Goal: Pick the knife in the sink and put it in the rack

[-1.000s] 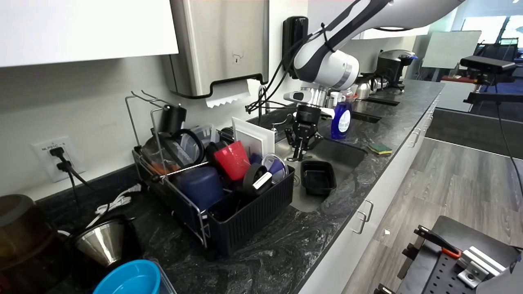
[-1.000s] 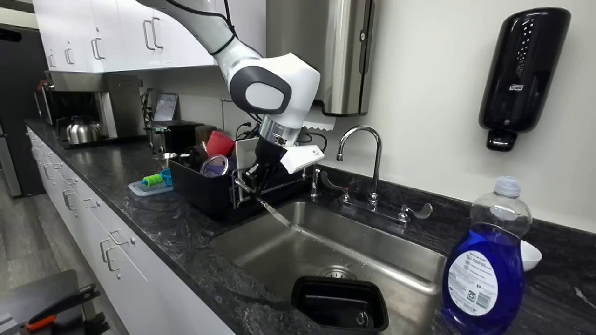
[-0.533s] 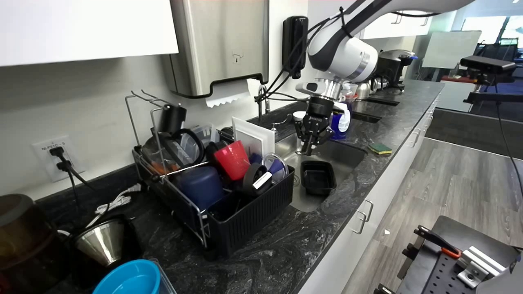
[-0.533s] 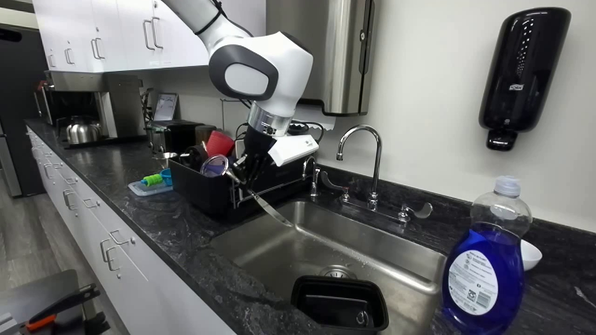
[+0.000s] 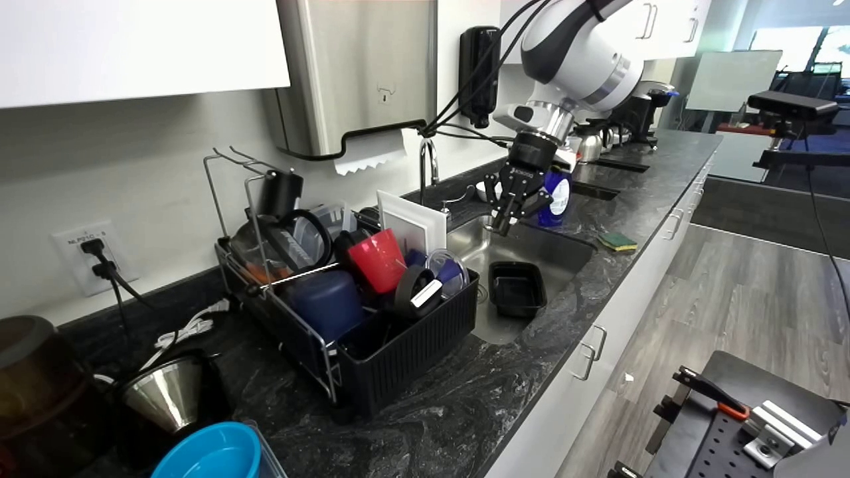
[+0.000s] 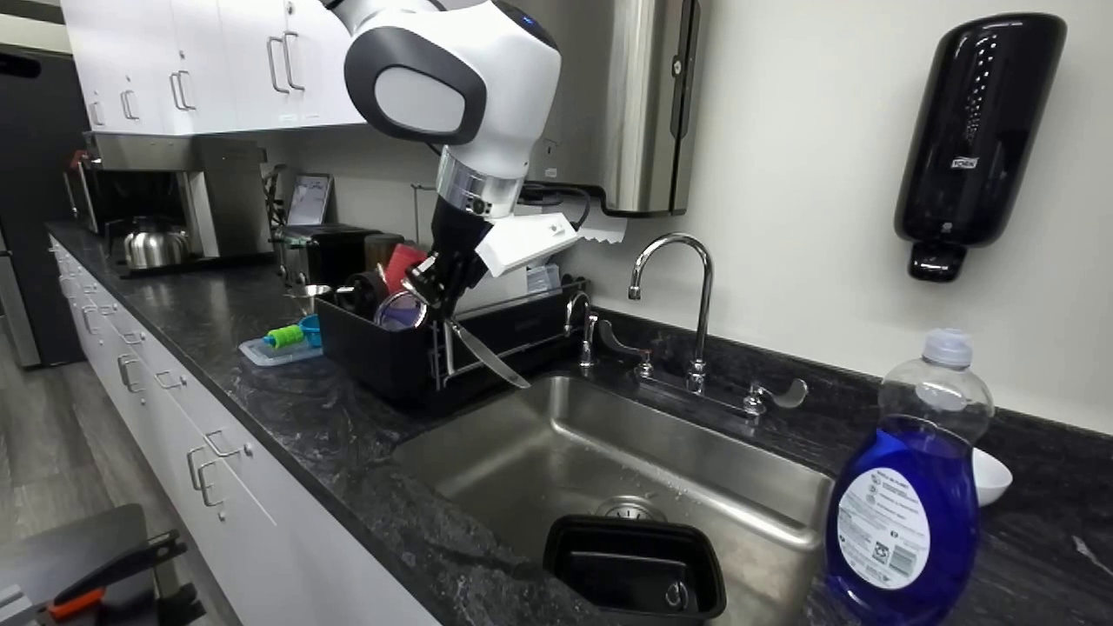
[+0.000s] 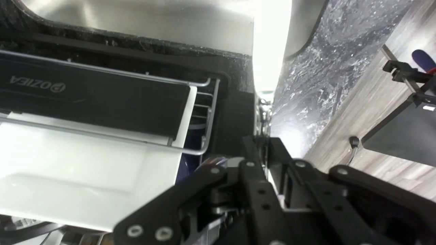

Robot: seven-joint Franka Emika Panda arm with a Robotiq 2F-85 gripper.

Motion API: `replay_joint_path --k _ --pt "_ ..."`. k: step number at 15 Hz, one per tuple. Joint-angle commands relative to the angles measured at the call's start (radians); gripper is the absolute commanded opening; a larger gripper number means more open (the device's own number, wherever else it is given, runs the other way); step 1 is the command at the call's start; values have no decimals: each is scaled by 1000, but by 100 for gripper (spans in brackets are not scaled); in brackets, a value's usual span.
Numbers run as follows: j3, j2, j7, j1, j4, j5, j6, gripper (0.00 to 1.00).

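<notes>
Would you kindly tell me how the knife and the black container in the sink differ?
The knife is slim and silvery; the container is broad and black. The knife slants blade-down, gripped by the end effector, whereas the container rests in the sink. Neither is in the rack.

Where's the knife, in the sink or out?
Out: the hand grips the knife, and in an exterior view even its low tip shows at the rim of the sink, not down inside.
</notes>
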Motion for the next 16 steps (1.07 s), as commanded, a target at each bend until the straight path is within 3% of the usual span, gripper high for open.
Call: replay_joint_path --k 1,11,16 --pt "-42 -42 -69 34 -17 78 -41 4" --pt "-72 -35 -111 72 44 189 -138 4" --pt "-69 2 -96 80 115 205 -256 4"
